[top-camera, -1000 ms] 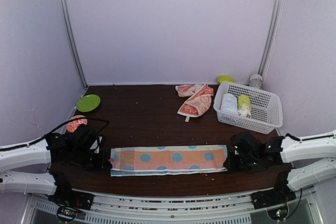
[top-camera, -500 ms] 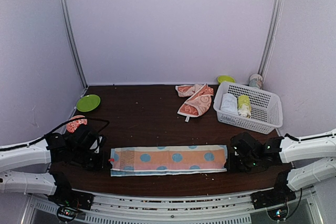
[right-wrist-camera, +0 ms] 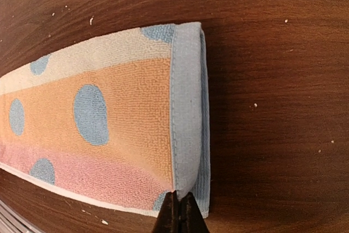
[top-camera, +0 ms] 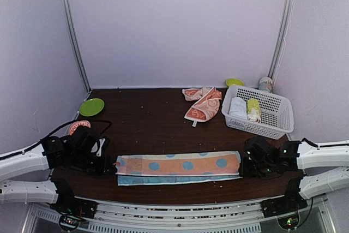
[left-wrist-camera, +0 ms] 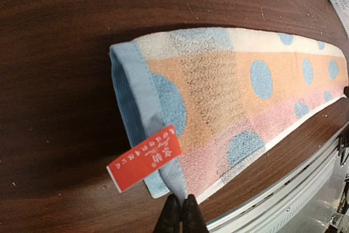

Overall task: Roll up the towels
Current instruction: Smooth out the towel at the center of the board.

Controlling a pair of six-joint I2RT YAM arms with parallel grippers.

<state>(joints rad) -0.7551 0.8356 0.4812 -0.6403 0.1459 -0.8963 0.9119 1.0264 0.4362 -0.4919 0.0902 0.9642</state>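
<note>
Two towels lie on the dark wooden table: the long folded blue-dotted cloth towel at 6 o'clock and the crumpled orange cream-patterned towel at 1 o'clock. The wrist views show the left gripper and right gripper each clamped on one end corner of the blue-dotted towel, and one red label. The top view shows one white plastic basket at 2 o'clock.

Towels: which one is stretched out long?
The dotted towel at the front, its ends pinched by the left gripper and right gripper. The orange towel lies crumpled near the basket.
</note>
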